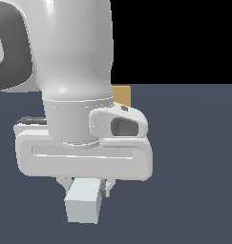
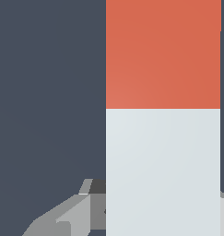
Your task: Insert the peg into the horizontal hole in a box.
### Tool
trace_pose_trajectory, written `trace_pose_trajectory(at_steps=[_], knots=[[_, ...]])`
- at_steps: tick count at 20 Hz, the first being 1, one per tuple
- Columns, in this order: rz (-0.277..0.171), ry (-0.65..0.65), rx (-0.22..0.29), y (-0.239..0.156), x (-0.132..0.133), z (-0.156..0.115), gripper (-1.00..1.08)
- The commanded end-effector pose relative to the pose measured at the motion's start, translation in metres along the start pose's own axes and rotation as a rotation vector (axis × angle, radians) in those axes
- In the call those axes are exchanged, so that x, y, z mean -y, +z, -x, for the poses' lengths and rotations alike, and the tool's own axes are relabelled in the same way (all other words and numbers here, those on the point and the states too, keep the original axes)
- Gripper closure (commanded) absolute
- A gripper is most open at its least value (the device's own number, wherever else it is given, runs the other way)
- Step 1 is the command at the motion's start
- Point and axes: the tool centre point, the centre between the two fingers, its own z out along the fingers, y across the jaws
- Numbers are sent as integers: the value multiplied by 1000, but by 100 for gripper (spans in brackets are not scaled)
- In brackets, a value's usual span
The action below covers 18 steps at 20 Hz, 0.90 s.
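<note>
Gripper (image 1: 86, 187) pinching peg (image 1: 82, 203), jaws pressing on its pale section; wrist view showing orange-red end pointing away. Box (image 1: 122, 94) sitting behind arm, mostly hidden, well apart from peg. Hole not showing.

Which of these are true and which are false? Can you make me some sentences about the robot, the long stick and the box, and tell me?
1. The gripper is holding the peg. True.
2. The peg is all one colour. False: the wrist view shows it pale grey-white with one orange-red end.
3. The box is mostly hidden behind the robot arm in the exterior view. True: only a tan corner shows.
4. The peg is already pushed into the box. False: it sits in the gripper, apart from the box.
5. You can see the hole in the box. False: no hole shows in either view.
</note>
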Motion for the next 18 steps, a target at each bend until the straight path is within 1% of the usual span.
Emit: trace_pose_trajectory(at_steps=[1, 9, 11, 15, 18], knots=[[0, 0, 0, 0, 0, 0, 108], [1, 0, 0, 0, 0, 0, 108], [1, -2, 0, -1, -1, -4, 108], [1, -9, 0, -5, -2, -21, 108], [0, -19, 0, -9, -4, -44, 108]])
